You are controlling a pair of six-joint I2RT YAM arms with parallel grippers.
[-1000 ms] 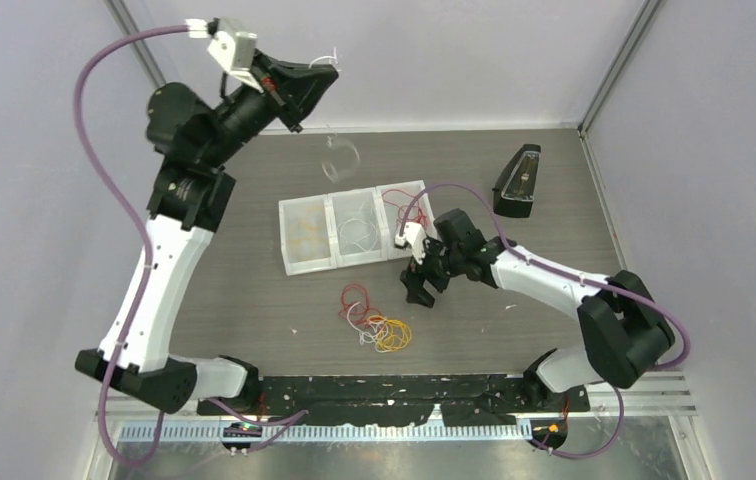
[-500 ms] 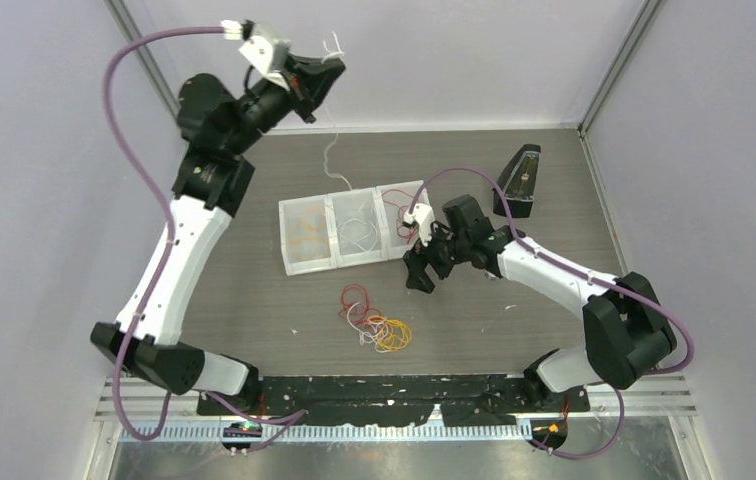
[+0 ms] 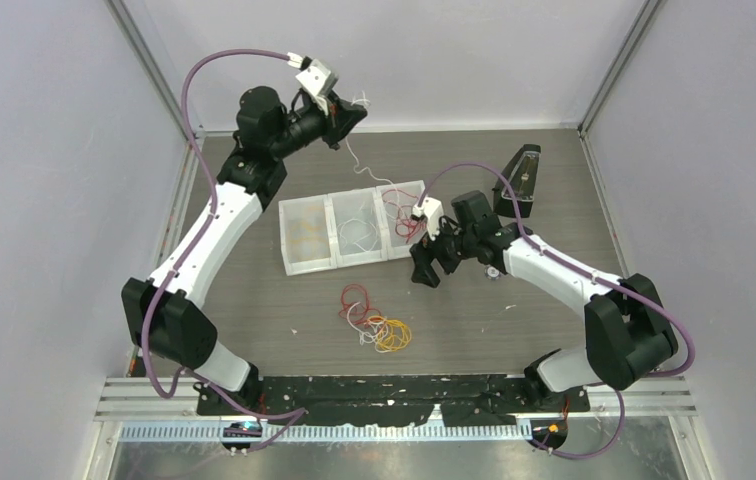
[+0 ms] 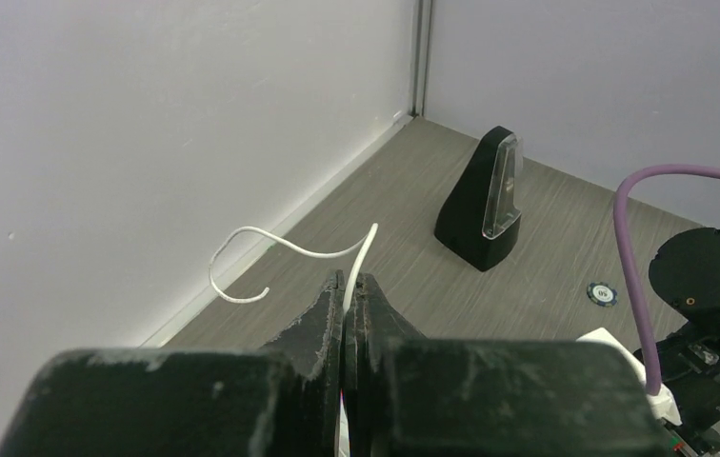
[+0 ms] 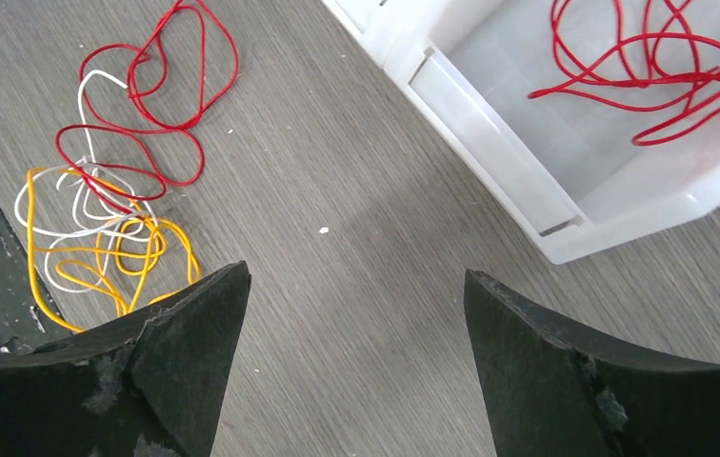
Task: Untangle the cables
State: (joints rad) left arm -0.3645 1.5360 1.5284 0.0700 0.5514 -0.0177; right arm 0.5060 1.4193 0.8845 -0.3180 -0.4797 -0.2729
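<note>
- The left fingers (image 4: pixel 330 312), pressed together, pinched a thin white cable (image 4: pixel 318 255) near the back wall (image 4: pixel 147 143).
- A red, white and orange cable tangle (image 3: pixel 379 325) lay on the grey table (image 3: pixel 554 190).
- The right fingers (image 5: pixel 185 352), spread, hovered beside a clear plastic tray (image 3: pixel 285 240).
- A round token's (image 4: pixel 603 293) print was unreadable.

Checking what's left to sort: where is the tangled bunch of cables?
In the top view, the tangled bunch lies mid-table, just nearer the arm bases than the white tray and to the near left of the open right gripper.
</note>
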